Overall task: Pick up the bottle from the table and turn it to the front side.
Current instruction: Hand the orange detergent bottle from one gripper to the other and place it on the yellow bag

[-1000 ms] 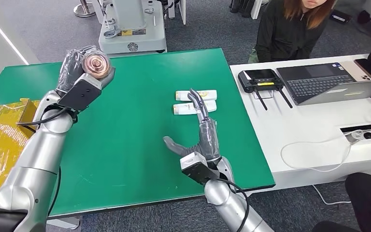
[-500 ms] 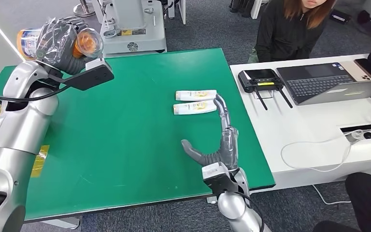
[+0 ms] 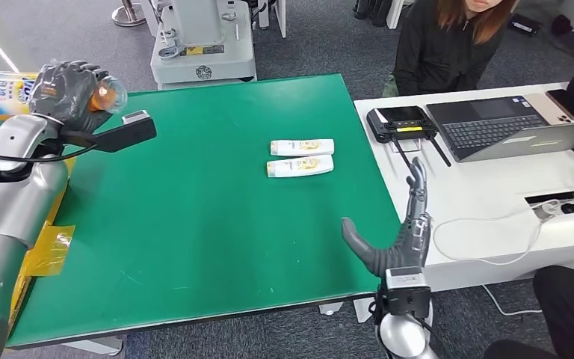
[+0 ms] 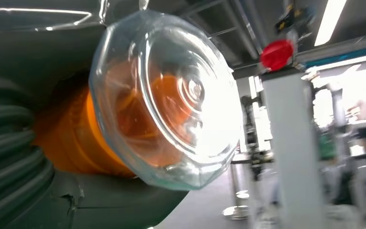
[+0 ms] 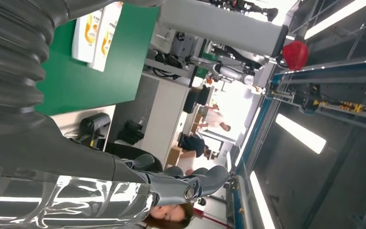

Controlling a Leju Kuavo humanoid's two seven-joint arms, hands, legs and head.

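Left hand (image 3: pixel 71 88) raised at the far left, above the far-left corner of the green table (image 3: pixel 194 224), fingers wrapped tight around a bottle (image 3: pixel 4 93) held roughly level. Blue-and-yellow labelled body sticking out to the left, cut off by the frame edge; clear cap (image 3: pixel 112 93) over an orange top poking out to the right of the fingers. Middle of the bottle hidden under the hand, label print too small to read. Up close in the left wrist view, clear faceted cap (image 4: pixel 167 100) over orange, rest of the bottle covered by the grey hand (image 4: pixel 24 157); background blurred.

Right hand (image 3: pixel 396 239) upright at the near right edge of the table, fingers straight and spread, thumb out to the left, holding nothing. Wrist partly cut off by the bottom of the frame.

Two white tubes (image 3: pixel 301 157) lying side by side, touching, mid-table toward the right. Right of that, white desk (image 3: pixel 478 202) with a black controller (image 3: pixel 400 121) and open laptop (image 3: pixel 508 127). Person in dark top (image 3: pixel 448 45) seated beyond, cropped at the top edge. Yellow wrapping (image 3: pixel 45 250) at the near left, partly behind the left arm.
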